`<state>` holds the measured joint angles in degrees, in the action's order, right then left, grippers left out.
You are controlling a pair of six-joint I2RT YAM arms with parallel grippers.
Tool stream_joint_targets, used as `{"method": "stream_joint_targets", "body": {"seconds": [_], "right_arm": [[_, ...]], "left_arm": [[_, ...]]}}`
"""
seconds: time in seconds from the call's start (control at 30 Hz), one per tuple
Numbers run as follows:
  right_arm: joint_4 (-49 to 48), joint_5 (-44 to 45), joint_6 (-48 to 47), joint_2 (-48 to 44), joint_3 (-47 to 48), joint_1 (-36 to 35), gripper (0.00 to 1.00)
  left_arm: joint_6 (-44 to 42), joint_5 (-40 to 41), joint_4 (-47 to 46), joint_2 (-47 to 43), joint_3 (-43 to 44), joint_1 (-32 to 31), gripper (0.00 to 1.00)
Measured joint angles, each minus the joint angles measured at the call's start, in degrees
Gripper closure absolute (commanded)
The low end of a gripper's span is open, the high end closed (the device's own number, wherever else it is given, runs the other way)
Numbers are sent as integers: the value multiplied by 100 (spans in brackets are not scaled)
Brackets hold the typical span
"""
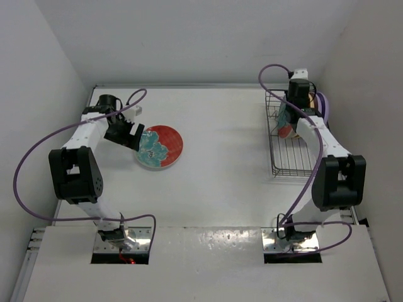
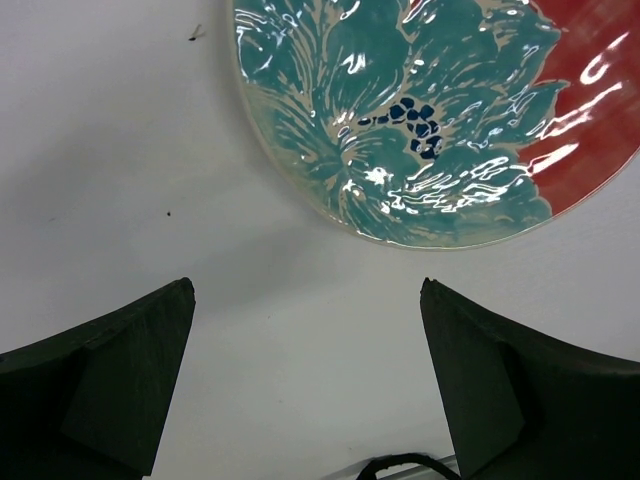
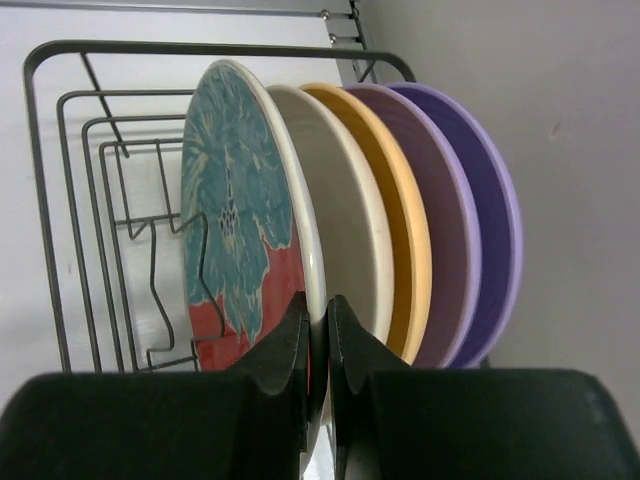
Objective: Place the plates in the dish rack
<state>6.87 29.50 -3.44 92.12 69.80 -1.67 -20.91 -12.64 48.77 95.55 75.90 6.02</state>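
On the white table (image 1: 220, 189), the right gripper (image 3: 318, 325) pinches the rim of a red plate (image 3: 235, 230) standing upright in the rack (image 1: 293, 165), probably due for release, while the wide-open left gripper (image 2: 305, 300) faces the last plate (image 2: 440, 110), lying flat and needing a rim grasp.

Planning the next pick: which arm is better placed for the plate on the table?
Left. The left gripper is open beside the table plate; the right gripper grips the flowered plate in the dish rack.
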Motion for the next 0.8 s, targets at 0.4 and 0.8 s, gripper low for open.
{"method": "stream_joint_targets", "body": {"seconds": [0.4,0.8], "right_arm": [[472,-164,846,192,479,162,35],[907,-601,560,-1001,772,-170,28]], "left_arm": [[9,24,-179,1532,321,4,0],[11,-804,-74,2334,1038,50,59]]}}
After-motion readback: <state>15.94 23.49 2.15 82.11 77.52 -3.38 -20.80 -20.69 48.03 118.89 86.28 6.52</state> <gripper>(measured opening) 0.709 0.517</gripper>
